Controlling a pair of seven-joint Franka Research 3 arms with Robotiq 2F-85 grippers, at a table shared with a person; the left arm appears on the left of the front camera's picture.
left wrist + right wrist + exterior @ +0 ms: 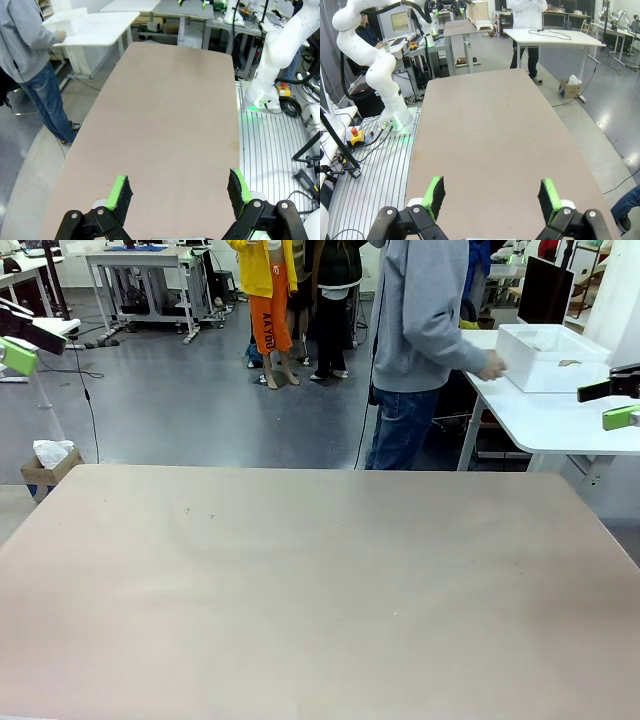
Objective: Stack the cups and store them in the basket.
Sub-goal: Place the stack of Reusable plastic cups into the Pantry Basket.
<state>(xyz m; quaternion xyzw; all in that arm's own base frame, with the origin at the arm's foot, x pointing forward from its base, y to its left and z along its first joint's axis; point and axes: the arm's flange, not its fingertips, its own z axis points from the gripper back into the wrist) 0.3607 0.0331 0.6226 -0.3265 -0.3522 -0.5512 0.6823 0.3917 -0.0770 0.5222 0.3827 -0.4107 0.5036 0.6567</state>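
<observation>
The basket (553, 358) sits on a white side desk (560, 415), the person's hand (491, 366) touching it. Both tools, left (179, 192) and right (491, 197), hover above the tan desk (320, 590) with fingers apart, holding nothing. No legible writing on the basket.

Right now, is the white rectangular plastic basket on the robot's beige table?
No, the white rectangular plastic basket sits on a separate white side table beside the person.

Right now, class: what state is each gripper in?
Left gripper: open, holding nothing.
Right gripper: open, holding nothing.
</observation>
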